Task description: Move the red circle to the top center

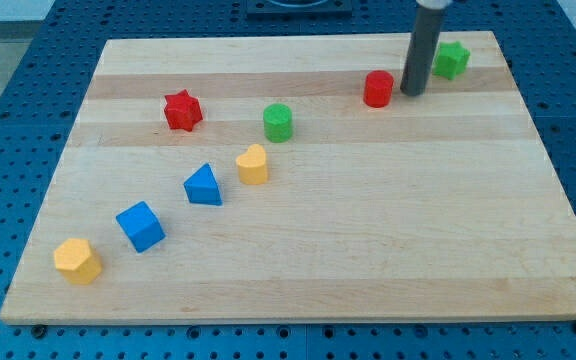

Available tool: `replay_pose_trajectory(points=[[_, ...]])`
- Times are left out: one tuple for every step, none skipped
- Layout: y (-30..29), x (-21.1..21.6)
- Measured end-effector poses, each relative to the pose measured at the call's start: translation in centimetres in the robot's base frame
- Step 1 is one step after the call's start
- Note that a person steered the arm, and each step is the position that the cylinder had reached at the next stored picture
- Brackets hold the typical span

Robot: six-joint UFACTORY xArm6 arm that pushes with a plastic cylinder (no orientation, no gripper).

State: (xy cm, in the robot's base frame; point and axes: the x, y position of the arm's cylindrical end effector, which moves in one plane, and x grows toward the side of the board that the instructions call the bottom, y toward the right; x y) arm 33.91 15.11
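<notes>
The red circle is a short red cylinder on the wooden board, right of centre near the view's top. My tip stands just to its right, close to it or touching it; I cannot tell which. The dark rod rises from there to the view's top edge. A green block lies right behind the rod, up and to the right of my tip.
A red star lies upper left. A green cylinder sits near the centre top. A yellow heart-like block, a blue triangle, a blue cube and a yellow block run diagonally to the lower left.
</notes>
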Motion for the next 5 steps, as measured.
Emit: replay_pose_trajectory(points=[[0.0, 1.4], [-0.2, 1.3], [-3.6, -1.3], [-7.4, -5.7], [-11.2, -8.7]])
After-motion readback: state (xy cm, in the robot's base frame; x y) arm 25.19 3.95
